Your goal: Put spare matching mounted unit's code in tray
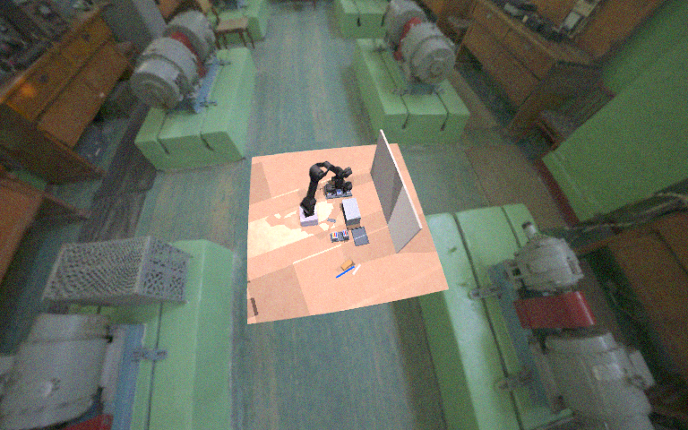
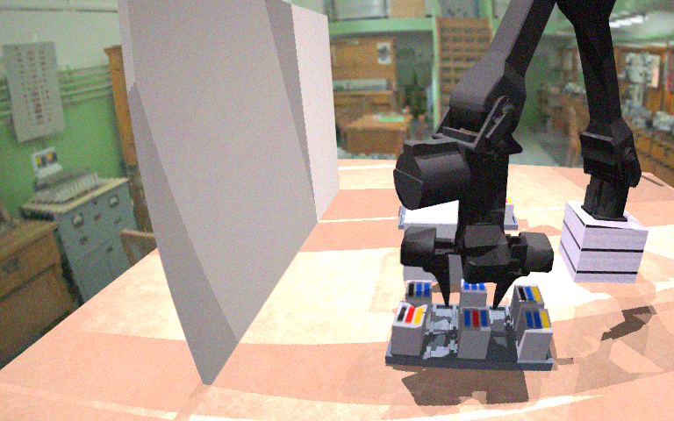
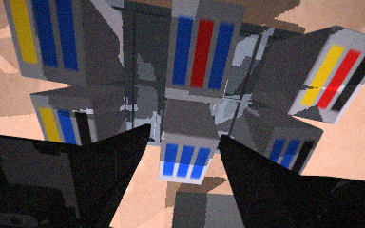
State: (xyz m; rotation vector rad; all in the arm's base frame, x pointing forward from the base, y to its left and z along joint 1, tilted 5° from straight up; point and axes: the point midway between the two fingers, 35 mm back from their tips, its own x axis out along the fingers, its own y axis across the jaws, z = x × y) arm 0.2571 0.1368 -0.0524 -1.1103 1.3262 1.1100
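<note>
My gripper (image 1: 339,189) (image 2: 470,303) (image 3: 185,134) points down at the near rack. It is open and holds nothing. Its fingertips stand on either side of the spare with three blue stripes (image 2: 473,294) (image 3: 184,161), with a gap at one side; whether the other side touches cannot be told. The mounted unit, a grey box (image 1: 350,208) (image 2: 429,213), stands between the two racks; the code on its back does not show. The tray (image 1: 360,236), flat and dark, lies beyond the unit, empty.
Near the fingers stand a blue-red-blue spare (image 2: 473,342) (image 3: 201,52) and several others. A second rack (image 1: 339,236) with spares is beside the tray. A tall grey panel (image 1: 395,197) (image 2: 223,148) stands to one side. A tan block (image 1: 347,264) and blue stick (image 1: 345,271) lie farther off.
</note>
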